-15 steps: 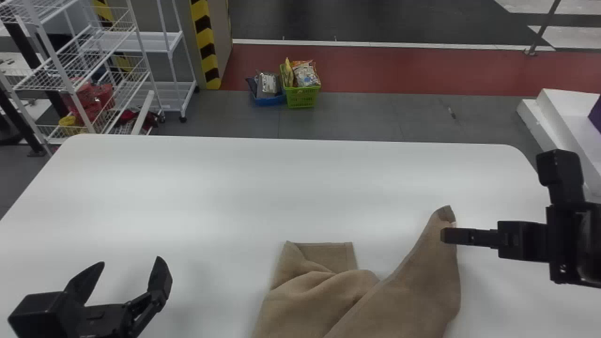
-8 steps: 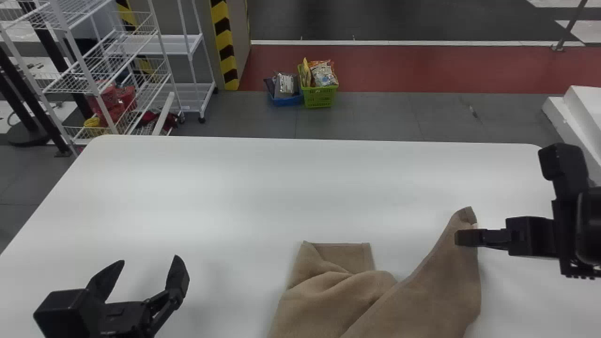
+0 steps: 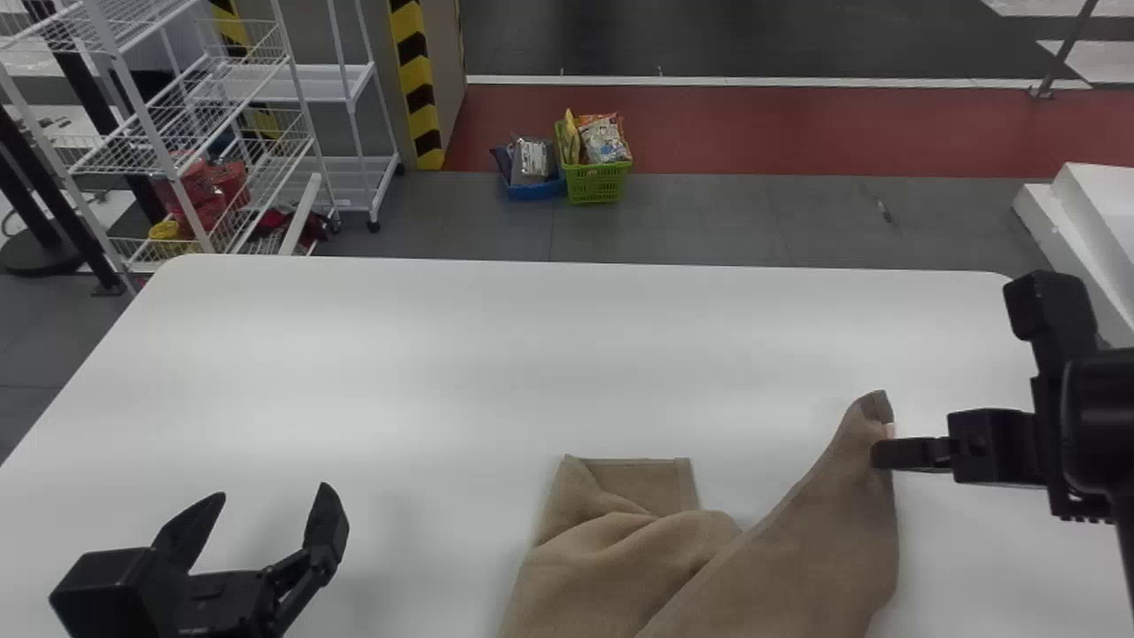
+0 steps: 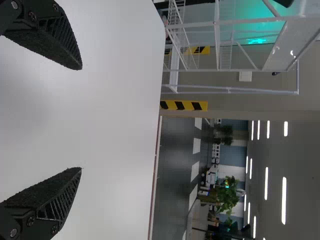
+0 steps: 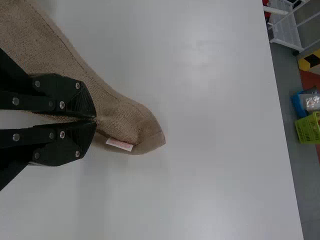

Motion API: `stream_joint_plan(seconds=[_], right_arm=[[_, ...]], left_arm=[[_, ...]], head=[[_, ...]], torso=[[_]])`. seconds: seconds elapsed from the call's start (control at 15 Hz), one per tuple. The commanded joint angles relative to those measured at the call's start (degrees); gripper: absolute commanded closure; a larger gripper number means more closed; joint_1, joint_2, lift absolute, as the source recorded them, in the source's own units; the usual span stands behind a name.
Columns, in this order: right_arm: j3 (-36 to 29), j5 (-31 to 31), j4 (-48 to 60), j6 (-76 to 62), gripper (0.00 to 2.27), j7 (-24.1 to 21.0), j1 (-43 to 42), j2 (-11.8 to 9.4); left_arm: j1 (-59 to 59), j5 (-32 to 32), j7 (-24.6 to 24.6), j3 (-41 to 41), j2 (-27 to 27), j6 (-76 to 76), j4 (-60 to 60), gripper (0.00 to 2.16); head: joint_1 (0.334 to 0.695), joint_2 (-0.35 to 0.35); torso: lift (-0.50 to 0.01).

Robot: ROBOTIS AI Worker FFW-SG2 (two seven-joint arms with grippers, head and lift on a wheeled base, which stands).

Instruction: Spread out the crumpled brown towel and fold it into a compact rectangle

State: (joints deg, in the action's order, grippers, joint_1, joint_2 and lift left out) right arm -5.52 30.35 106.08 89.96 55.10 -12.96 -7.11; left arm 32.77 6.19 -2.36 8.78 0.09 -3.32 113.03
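In the head view, the brown towel (image 3: 797, 549) lies rumpled at lower centre to lower right on the bench (image 3: 443, 354), its near part cut off by the bottom edge. The right gripper (image 3: 879, 455), at right, is closed on the towel near a raised corner; the pinched bit is hidden between its fingertips. A small tag (image 5: 119, 144) pokes out beside them, its far side tucked under cloth. At lower left, the left gripper (image 3: 274, 493) gapes wide, holding nothing, its arm cropped.
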Motion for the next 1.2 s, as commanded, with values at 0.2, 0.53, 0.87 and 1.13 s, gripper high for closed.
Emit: stream_joint_plan(seconds=[0.2,0.53,0.87,1.13], right_arm=[[-1.9,-0.4,13.1,0.1,1.33,6.1,8.4,-1.0],[-5.3,-2.5,37.1,0.1,1.33,14.6,26.6,-5.5],[-4.7,2.8,44.2,-13.2,1.33,23.2,41.4,-8.5],[-2.1,13.2,41.6,-24.8,1.33,23.2,45.0,-10.7]], left_arm=[[0.0,0.1,0.1,0.0,-0.2,0.0,0.3,0.09],[-0.2,-0.3,0.3,-0.3,-0.2,-0.2,0.7,0.09],[-0.2,-0.8,0.4,-0.6,-0.2,-0.7,1.0,0.09],[-0.2,-0.9,0.4,-0.9,-0.2,-0.7,0.9,0.09]], head=[[0.695,0.032],[0.695,0.049],[0.695,0.091],[0.695,0.07]], torso=[[-0.127],[-0.127],[-0.127],[-0.127]])
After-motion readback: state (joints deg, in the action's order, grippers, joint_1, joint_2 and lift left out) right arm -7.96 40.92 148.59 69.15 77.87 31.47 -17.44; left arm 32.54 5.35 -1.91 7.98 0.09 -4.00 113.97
